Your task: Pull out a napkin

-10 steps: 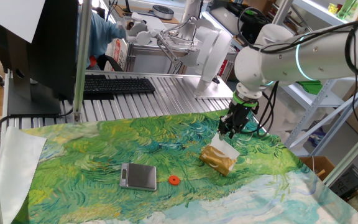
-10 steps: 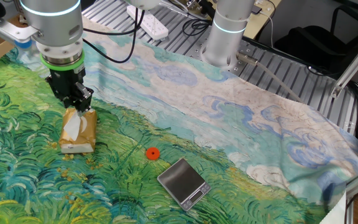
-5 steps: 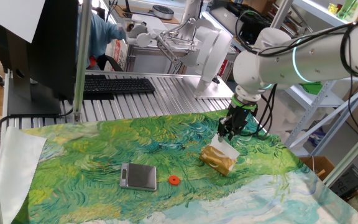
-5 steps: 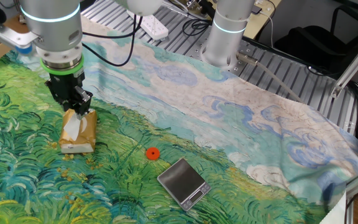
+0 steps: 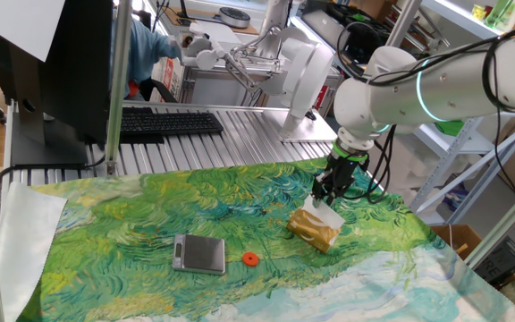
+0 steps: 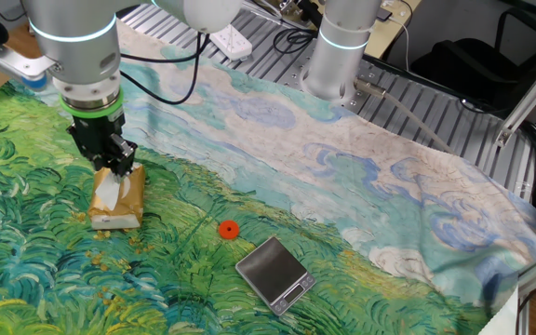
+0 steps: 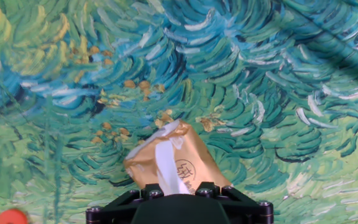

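The golden-brown packet (image 5: 314,233) lies on the painted cloth at the right; it also shows in the other fixed view (image 6: 130,197) and in the hand view (image 7: 194,163). The white napkin (image 5: 323,216) sticks out of its top slot (image 6: 108,191). In the hand view the napkin (image 7: 166,163) runs as a white strip from the slot up into my jaws. My gripper (image 5: 324,194) stands straight down over the packet's far end (image 6: 119,168), fingers partly open around the napkin's end (image 7: 175,191). The fingertips themselves are hidden.
A flat silver scale (image 5: 199,253) (image 6: 274,273) and a small orange disc (image 5: 249,259) (image 6: 228,229) lie on the cloth left of the packet. A keyboard (image 5: 164,122) sits behind the cloth. The arm's base (image 6: 338,56) and a power strip (image 6: 226,37) stand at the far edge.
The arm has shifted slightly over the packet's end. The packet, napkin, scale and disc stay where they were.
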Motion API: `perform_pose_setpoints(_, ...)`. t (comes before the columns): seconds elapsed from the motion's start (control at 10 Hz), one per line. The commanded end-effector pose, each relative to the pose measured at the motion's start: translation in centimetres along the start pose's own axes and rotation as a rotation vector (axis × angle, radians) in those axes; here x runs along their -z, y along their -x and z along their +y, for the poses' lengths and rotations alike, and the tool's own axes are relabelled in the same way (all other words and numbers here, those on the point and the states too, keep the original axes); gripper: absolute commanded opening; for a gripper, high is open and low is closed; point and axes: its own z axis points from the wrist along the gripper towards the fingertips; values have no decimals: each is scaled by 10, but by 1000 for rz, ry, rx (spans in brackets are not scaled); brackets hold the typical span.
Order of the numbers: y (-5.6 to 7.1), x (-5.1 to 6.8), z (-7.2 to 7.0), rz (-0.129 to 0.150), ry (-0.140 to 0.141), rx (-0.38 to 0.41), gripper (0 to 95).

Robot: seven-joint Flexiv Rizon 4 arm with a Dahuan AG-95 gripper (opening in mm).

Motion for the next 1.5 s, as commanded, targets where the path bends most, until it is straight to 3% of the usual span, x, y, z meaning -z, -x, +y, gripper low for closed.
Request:
perform_pose_setpoints(0.1,0,0,0,2,1,6,0)
perform_pose_setpoints(0.8,0,4,1,8,2,3,0)
perform_pose_setpoints(1.0,0,21,-1,26,1,-6,0)
perform_pose_setpoints(1.5,-12,80,-12,97,-2,-30,0)
